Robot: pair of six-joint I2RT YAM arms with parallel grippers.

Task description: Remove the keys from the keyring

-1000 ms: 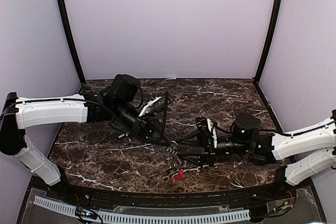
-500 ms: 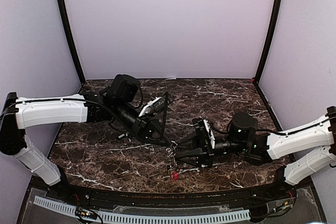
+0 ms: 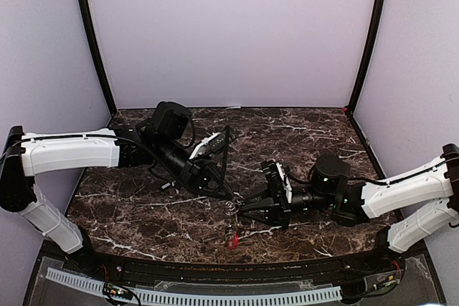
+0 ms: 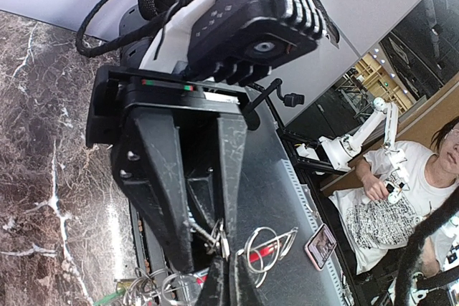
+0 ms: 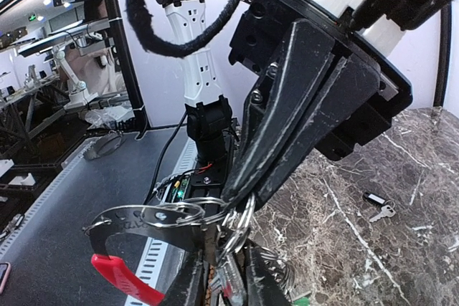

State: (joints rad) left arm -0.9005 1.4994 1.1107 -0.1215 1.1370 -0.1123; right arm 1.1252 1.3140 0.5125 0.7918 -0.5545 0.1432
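1. Left gripper and right gripper sat tip to tip at centre-front of the dark brown marble table, with no gap between them.
2. Grey-silver metal keyring with a red segment and small coloured-head metal keys crowded the tips. Right fingers were closing on the keyring, left clamped on the keys' small rings.
3. White left arm barred the left, white right arm the right-front.
4. Small loose dark-headed key lay beside the left arm.
5. Free room: far strip along the lilac back wall, and the near-left marble.

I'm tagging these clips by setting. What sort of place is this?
Probably a robotics lab: the marble-patterned table sits inside a plain-walled booth, and the left wrist view shows another white robot arm and a seated person beyond it.
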